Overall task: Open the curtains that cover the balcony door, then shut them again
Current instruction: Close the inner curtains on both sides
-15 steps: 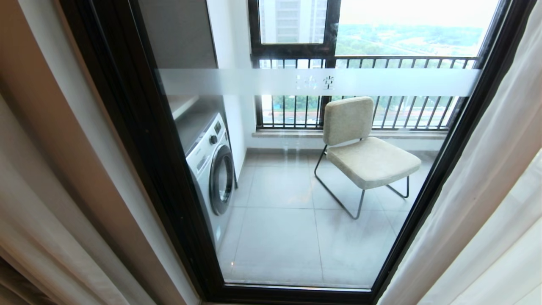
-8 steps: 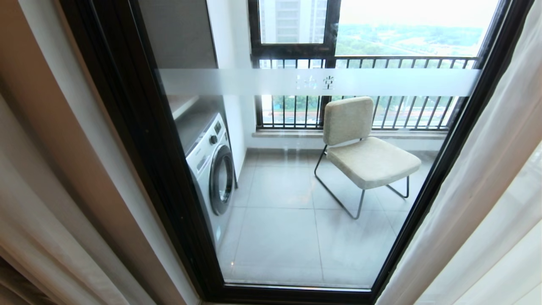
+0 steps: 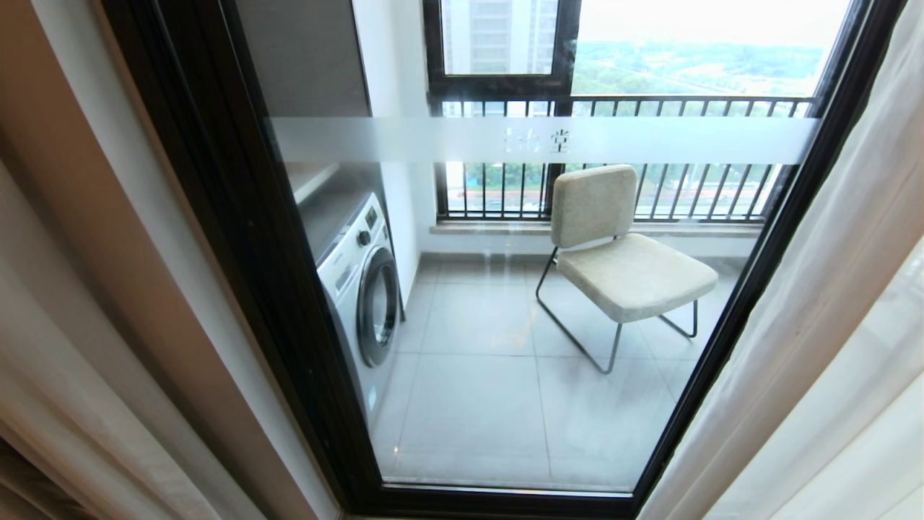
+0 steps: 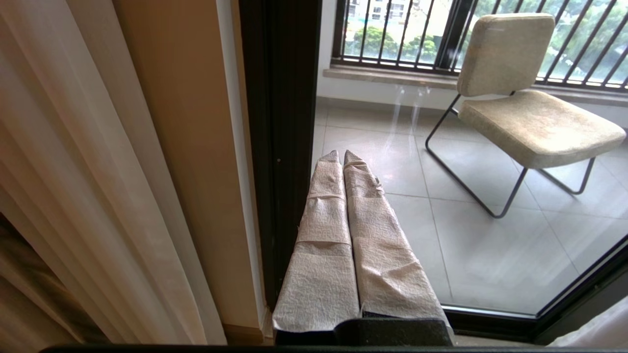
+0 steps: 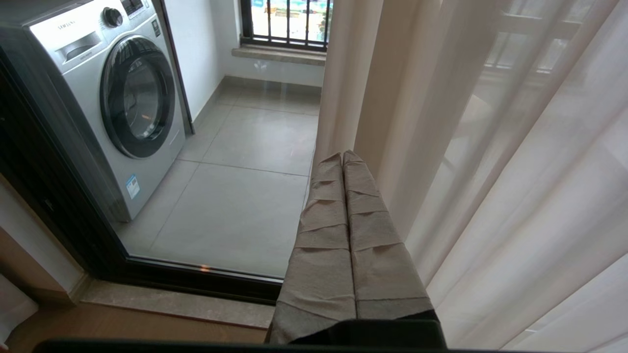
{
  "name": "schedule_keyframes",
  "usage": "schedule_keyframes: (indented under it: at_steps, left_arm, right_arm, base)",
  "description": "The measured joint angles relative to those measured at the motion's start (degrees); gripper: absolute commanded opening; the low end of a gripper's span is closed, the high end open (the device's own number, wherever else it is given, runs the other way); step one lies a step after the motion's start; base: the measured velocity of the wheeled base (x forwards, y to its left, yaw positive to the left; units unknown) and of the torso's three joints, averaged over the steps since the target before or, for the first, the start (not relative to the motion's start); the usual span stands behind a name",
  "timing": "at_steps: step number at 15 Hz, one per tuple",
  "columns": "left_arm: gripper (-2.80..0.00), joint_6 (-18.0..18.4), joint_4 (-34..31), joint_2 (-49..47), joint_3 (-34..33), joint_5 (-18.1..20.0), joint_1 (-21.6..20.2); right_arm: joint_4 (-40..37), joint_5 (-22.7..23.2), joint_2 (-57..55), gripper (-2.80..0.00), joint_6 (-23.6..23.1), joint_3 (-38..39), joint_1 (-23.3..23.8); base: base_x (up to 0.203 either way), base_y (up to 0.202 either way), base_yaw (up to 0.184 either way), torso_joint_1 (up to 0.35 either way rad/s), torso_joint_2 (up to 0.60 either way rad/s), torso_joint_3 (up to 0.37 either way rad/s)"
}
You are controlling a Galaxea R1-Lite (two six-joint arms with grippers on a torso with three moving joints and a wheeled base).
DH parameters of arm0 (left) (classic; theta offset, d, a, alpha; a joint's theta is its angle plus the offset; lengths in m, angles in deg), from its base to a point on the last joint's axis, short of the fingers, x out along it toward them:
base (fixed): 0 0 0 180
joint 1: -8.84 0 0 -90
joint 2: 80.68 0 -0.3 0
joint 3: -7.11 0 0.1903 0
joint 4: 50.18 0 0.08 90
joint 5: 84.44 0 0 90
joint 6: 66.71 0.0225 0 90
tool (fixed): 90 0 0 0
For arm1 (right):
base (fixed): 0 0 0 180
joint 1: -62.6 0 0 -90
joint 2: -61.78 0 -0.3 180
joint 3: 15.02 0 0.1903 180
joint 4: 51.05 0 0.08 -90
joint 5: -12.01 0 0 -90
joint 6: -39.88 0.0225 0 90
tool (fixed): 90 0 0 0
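- The left claw [image 4: 340, 158], its cloth-wrapped fingers pressed together on nothing, is pointing at the foot of the tall black-framed glass balcony door [image 4: 279, 122].
- The right claw [image 5: 342, 159], likewise closed and empty, is hanging just beside the thin white sheer curtain [image 5: 515, 196].
- Over the last second nothing is changing except a slight sway in the sheer at the right edge; both arms are sitting idle.
- The floor-length cream-beige curtains [image 3: 108, 347] are standing drawn aside, glass bare, so I judge the closing half is waiting.
- Each claw is sitting near a curtain edge, with open room across the doorway between them.
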Motion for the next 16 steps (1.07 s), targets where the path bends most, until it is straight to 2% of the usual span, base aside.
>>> schedule_keyframes:
  at_steps: [16]
  left_arm:
    - [-2.80,0.0,0.0,0.0,0.0,0.0,0.0]
  right_arm:
    - [0.0,0.0,0.0,-2.80,0.0,0.0,0.0]
  base:
    - [0.000,0.000,0.000,0.000,0.00,0.000]
